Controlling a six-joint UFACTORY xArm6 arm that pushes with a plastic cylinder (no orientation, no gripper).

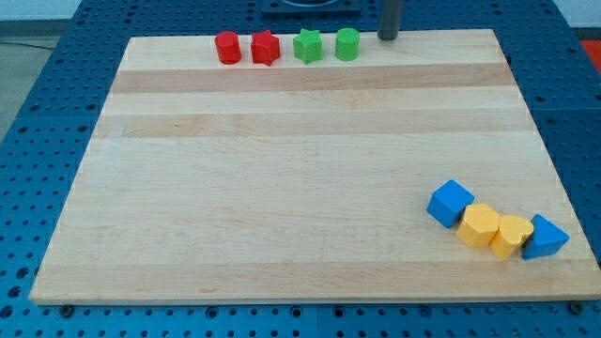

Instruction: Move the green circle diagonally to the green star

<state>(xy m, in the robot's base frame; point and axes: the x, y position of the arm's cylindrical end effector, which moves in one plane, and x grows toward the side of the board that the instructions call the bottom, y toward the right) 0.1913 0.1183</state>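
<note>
No claw on this arm, just a dark rod; my tip (388, 38) down at the worktop's (300, 188) top edge, just right of the green circle (347, 44), apart from it. Green star (307, 45) just left of the circle, then red star (266, 48) and red circle (227, 47), all in one row along the top. Bottom right: blue cube (450, 203), yellow hexagon (480, 225), yellow heart (512, 235), blue triangle (545, 238), clustered touching

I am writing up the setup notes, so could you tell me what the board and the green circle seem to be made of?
The board looks like pale wood, smooth and matte: grain and plank bands show. The green circle looks like plastic with a slight sheen and uniform colour, though painted wood is possible.
</note>
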